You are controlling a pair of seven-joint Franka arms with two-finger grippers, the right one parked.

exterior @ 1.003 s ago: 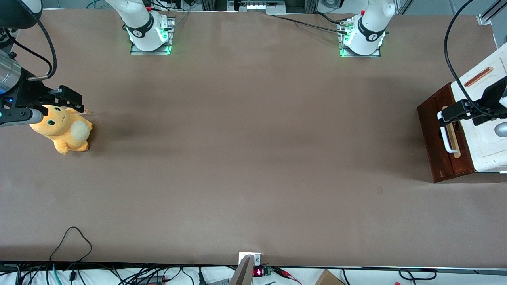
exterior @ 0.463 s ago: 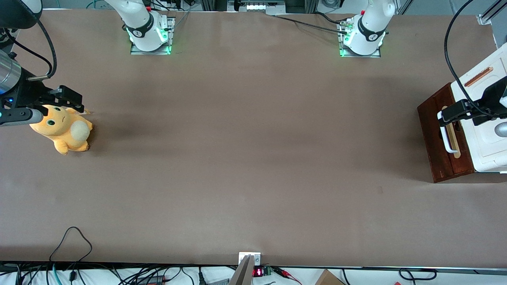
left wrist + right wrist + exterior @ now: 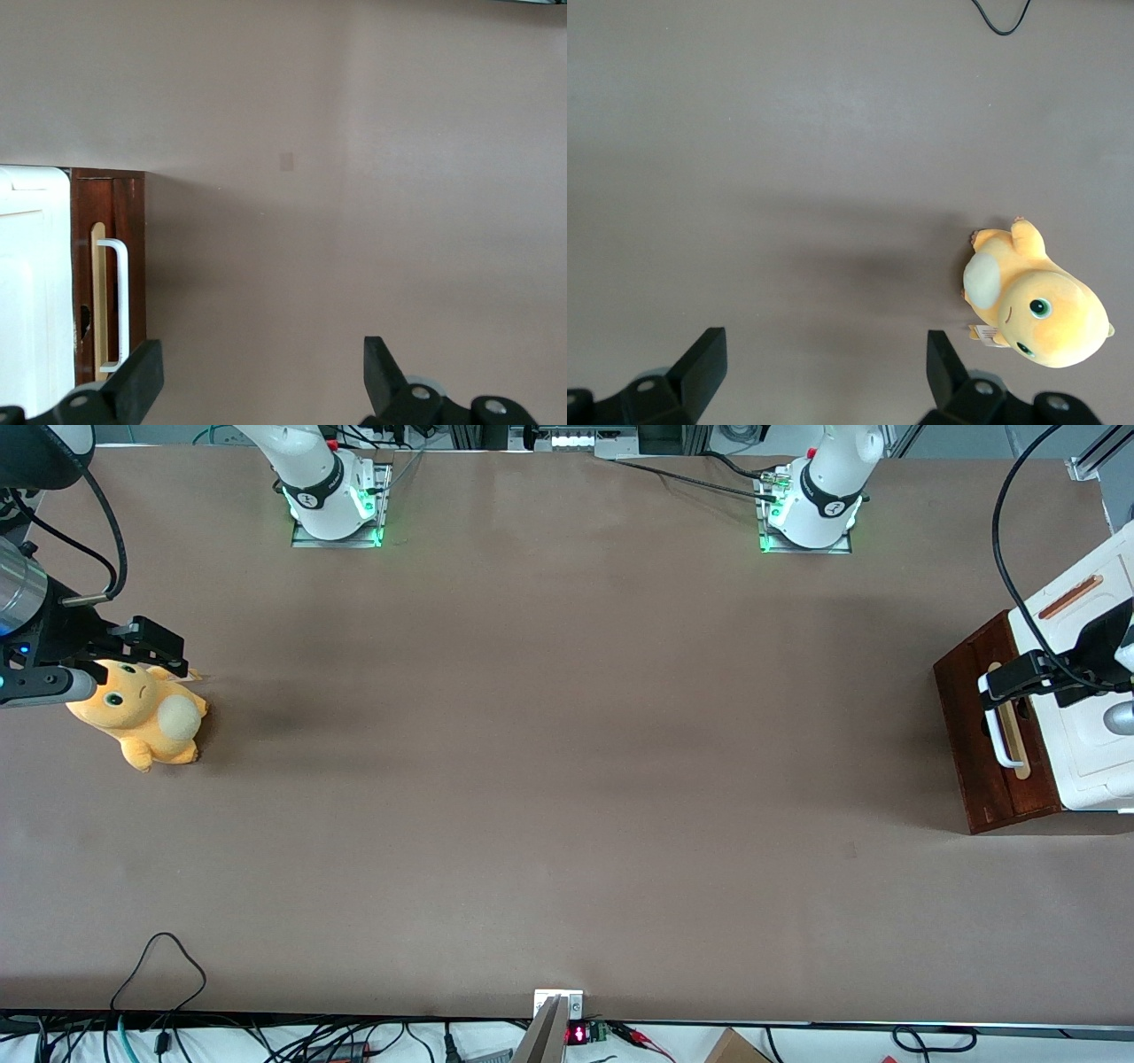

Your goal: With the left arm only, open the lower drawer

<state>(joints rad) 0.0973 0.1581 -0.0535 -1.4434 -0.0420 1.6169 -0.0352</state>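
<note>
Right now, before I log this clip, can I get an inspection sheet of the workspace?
Surface: brown table, bare across the middle.
Job's things: lower drawer, dark reddish-brown, shut in the white-topped cabinet; white loop handle on its front.
Clutter: orange plush toy toward the parked arm's end.
Grippers: left gripper open, holding nothing, above the handle's end that lies farther from the front camera.
Cables: black cable looping to the left arm; a loose black loop at the table's near edge.
Surroundings: wiring and a small red display below the near edge.
</note>
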